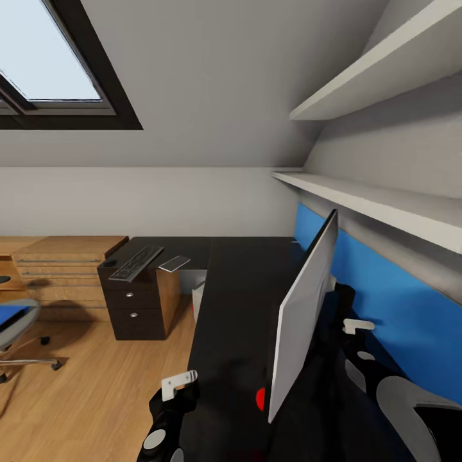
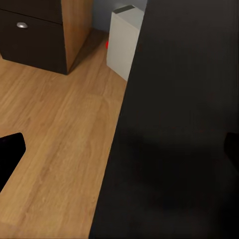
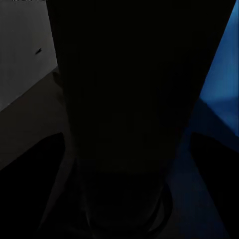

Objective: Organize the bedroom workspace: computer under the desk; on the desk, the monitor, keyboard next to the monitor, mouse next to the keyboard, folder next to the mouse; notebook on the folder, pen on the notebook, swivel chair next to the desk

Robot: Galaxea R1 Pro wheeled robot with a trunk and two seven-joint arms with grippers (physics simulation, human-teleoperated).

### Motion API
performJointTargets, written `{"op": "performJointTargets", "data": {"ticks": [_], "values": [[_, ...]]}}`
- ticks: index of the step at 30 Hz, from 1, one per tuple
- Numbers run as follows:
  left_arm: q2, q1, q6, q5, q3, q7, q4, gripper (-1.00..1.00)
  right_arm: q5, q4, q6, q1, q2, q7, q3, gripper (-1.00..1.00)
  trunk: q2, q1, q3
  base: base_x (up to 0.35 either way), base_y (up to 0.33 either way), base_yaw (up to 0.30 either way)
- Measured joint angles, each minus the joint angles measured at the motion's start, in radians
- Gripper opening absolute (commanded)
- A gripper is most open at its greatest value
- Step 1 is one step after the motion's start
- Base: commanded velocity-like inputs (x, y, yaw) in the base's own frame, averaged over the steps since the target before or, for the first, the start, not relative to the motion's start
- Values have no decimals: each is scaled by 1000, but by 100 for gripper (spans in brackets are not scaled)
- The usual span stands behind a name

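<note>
Desk point(image 1: 237, 301) runs from near edge back to the far wall, then turns left. Monitor point(image 1: 301, 314) stands on its right side, edge-on in head view, back facing right, wall panel point(image 1: 398, 301) right of it. Keyboard point(image 1: 136, 263) lies on the far-left wing, notebook point(image 1: 174, 263) just right of it, not touching. Drawer unit point(image 1: 131, 308) sits under that wing; computer point(image 1: 199, 298) under the desk, right of the unit, in the corner. Wooden cabinet point(image 1: 61, 269) left of the unit, against the far wall. Chair point(image 1: 16, 327) at far left on the floor point(image 1: 96, 385), well apart from desk, folder point(image 1: 13, 314) on its seat. Two shelves point(image 1: 378, 199) above the panel. Skylight point(image 1: 51, 64) upper left.
</note>
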Motion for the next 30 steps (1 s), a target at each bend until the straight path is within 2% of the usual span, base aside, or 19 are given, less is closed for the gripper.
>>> {"op": "performJointTargets", "data": {"ticks": [3, 6, 9, 19, 30], "values": [[0, 0, 0, 0, 0, 0, 0, 100, 1, 0, 1, 0, -1, -1, 10, -100, 0, 0, 0, 0, -148, 0], [0, 0, 0, 0, 0, -1, 0, 100, 0, 0, 1, 0, 0, 0, -8, -100, 0, 0, 0, 2, -24, 0], [0, 0, 0, 0, 0, -1, 0, 100, 3, 0, 1, 0, 0, 0, 7, -100, 0, 0, 0, 237, -3, 0], [0, 0, 0, 0, 0, -2, 0, 100, 2, -1, 1, 0, 0, 0, 0, -100, 0, 0, 0, 252, 0, 0], [0, 0, 0, 0, 0, -2, 0, 100, 2, -1, 0, 0, 0, 0, 1, -100, 0, 0, 0, 32, -21, 0]]}}
